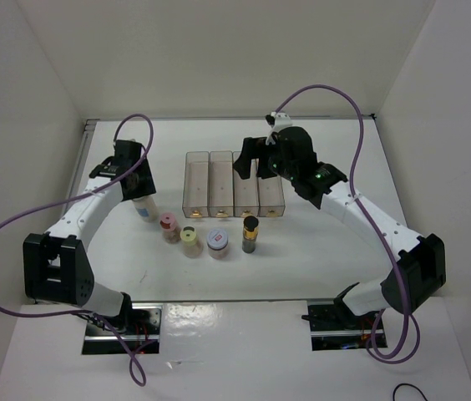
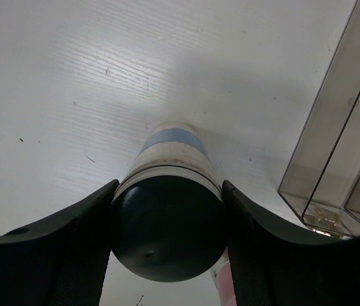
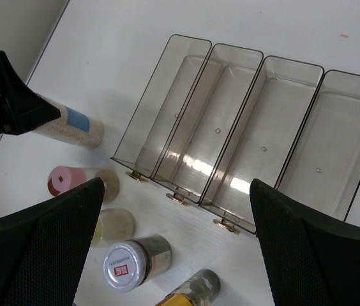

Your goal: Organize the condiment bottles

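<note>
Grabbing the tall white bottle (image 2: 173,143): our left gripper (image 2: 168,191) sits clamped snug on its dark cap, bottle right between the jaws. Next we'd let go of it where it stands, we reckon.

All three views share the white bottle (image 1: 146,209), left wrist closest.

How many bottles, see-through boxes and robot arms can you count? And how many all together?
Bottles: 5 (tall white bottle, pink-capped, yellow-capped, white-lidded jar, black-capped)
See-through rack compartments: 4
Robot arms: 2 (left arm, right arm)
Total: 11
</note>
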`<action>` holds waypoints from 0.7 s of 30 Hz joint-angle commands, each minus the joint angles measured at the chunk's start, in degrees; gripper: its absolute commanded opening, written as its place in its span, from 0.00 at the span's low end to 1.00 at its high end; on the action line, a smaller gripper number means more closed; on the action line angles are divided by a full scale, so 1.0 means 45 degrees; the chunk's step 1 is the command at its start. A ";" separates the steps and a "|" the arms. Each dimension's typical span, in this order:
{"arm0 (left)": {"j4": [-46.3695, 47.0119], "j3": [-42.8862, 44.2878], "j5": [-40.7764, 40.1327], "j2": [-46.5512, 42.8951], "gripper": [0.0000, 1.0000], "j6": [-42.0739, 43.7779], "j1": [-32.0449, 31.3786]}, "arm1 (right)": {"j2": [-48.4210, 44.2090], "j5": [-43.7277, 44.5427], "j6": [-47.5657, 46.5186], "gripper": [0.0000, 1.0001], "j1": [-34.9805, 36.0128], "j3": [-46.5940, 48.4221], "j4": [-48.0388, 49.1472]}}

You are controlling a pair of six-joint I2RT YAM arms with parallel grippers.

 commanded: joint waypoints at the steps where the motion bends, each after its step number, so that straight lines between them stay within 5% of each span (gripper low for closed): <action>1: 0.0061 0.0269 -0.0006 -0.0002 0.44 -0.0111 0.0045 | 0.0107 0.0195 -0.0199 0.99 0.0115 0.0721 -0.0014; 8: -0.0815 0.1768 -0.0141 -0.0528 0.33 0.0590 0.0045 | 0.0224 0.0312 -0.0199 0.99 0.0115 0.0838 -0.0014; 21: -0.2828 0.7276 -0.1081 0.1635 0.33 0.1803 -0.1498 | 0.0575 0.1112 -0.0082 0.99 0.0115 0.1307 -0.0268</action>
